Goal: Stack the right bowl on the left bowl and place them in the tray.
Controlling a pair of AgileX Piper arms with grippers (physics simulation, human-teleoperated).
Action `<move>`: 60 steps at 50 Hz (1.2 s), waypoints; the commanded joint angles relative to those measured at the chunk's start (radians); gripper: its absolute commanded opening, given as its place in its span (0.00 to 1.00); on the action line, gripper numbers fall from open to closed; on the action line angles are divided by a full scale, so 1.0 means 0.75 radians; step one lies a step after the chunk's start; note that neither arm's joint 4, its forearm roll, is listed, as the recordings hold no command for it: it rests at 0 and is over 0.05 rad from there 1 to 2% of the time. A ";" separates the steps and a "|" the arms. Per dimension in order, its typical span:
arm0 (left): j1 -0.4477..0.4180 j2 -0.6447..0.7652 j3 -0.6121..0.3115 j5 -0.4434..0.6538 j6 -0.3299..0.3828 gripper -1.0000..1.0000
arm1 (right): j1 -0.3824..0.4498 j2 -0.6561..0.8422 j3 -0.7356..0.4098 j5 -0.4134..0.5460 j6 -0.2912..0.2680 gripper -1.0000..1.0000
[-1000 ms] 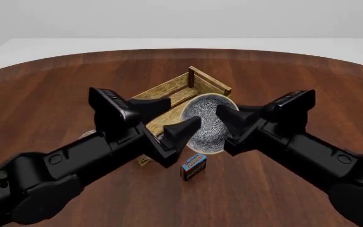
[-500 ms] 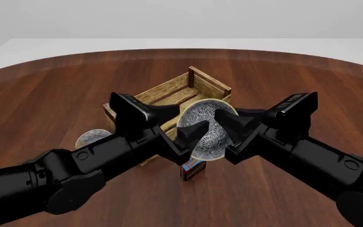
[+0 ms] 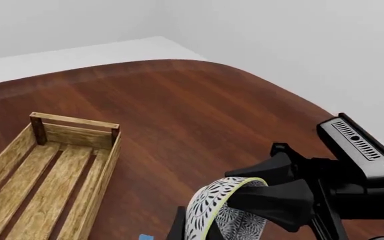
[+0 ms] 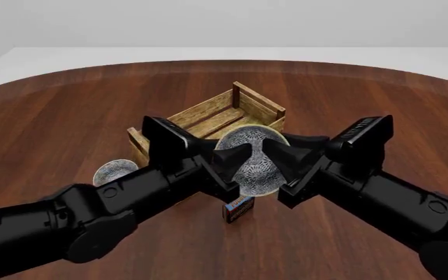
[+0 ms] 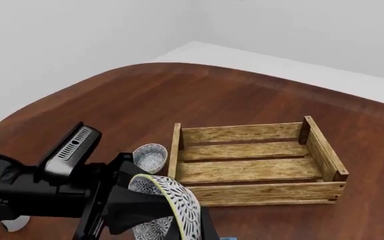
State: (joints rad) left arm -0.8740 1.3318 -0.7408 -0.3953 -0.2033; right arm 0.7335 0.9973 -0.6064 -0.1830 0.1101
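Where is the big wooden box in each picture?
Front view: the tray sits mid-table, behind the two claws.
Left wrist view: it shows at the picture's lower-left corner.
Right wrist view: it lies right of centre.
Shared landmark: the patterned bowl held up between the claws.

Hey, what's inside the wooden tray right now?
Nothing on the visible slats of the tray. The near corner is hidden behind the held right bowl; the left bowl sits outside.
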 commanded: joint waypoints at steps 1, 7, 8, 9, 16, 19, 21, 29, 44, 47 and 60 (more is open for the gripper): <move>0.031 -0.020 0.015 0.015 0.049 0.00 | -0.016 -0.016 -0.012 0.003 0.002 0.00; 0.037 -0.040 0.024 0.015 0.061 0.00 | -0.040 0.001 -0.020 0.007 -0.010 1.00; 0.039 -0.043 0.026 0.014 0.062 0.00 | -0.046 0.003 -0.022 0.007 -0.012 1.00; 0.040 -0.045 0.026 0.017 0.059 0.00 | -0.042 0.000 -0.019 0.007 -0.012 1.00; 0.055 -0.062 0.019 0.030 0.070 0.00 | -0.028 -0.023 -0.015 0.024 -0.013 1.00; 0.064 -0.066 0.014 0.036 0.075 0.00 | -0.020 -0.040 -0.013 0.035 -0.014 1.00; 0.072 -0.070 -0.001 0.050 0.073 0.00 | -0.018 -0.050 -0.012 0.043 -0.018 1.00; 0.107 -0.038 -0.072 0.077 0.088 0.00 | 0.006 -0.106 -0.001 0.077 -0.021 1.00; 0.263 -0.091 -0.104 0.105 0.181 0.00 | 0.047 -0.189 -0.001 0.129 -0.036 1.00; 0.293 -0.124 -0.101 0.117 0.214 0.00 | 0.053 -0.197 -0.001 0.133 -0.041 1.00; 0.409 -0.234 -0.094 0.196 0.243 0.00 | 0.064 -0.245 -0.004 0.167 -0.051 1.00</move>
State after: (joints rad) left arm -0.6320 1.2338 -0.8103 -0.2901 -0.0507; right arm 0.7741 0.8446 -0.6083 -0.0783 0.0776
